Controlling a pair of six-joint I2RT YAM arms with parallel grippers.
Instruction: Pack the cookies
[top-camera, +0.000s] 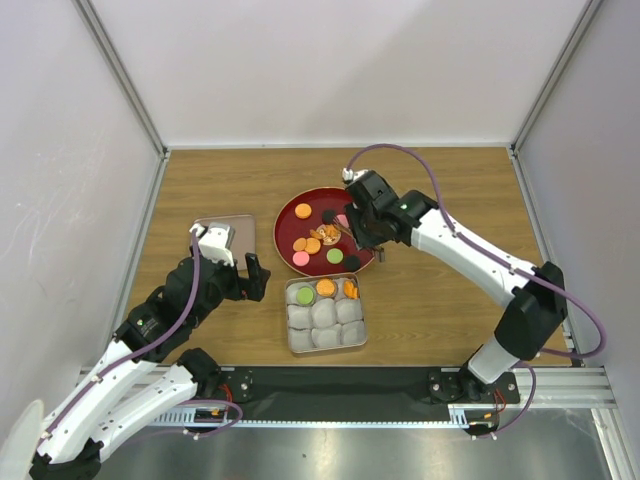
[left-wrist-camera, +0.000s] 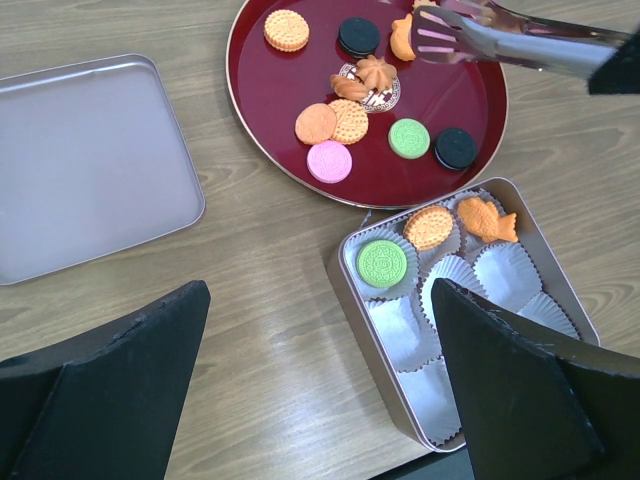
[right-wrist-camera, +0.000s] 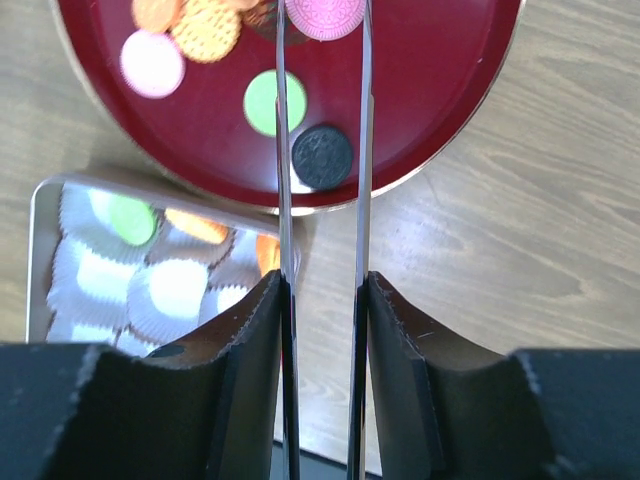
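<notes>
Several cookies, orange, pink, green and black, lie on a round red plate. A square tin with pale paper cups holds a green cookie, a round orange one and a fish-shaped orange one in its far row. My right gripper is shut on metal tongs. The tong tips flank a pink cookie over the plate; I cannot tell whether it is lifted. My left gripper is open and empty, high over the table at the tin's left edge.
The tin's flat lid lies on the wooden table left of the plate, just beyond my left gripper. White walls close the table at the left, back and right.
</notes>
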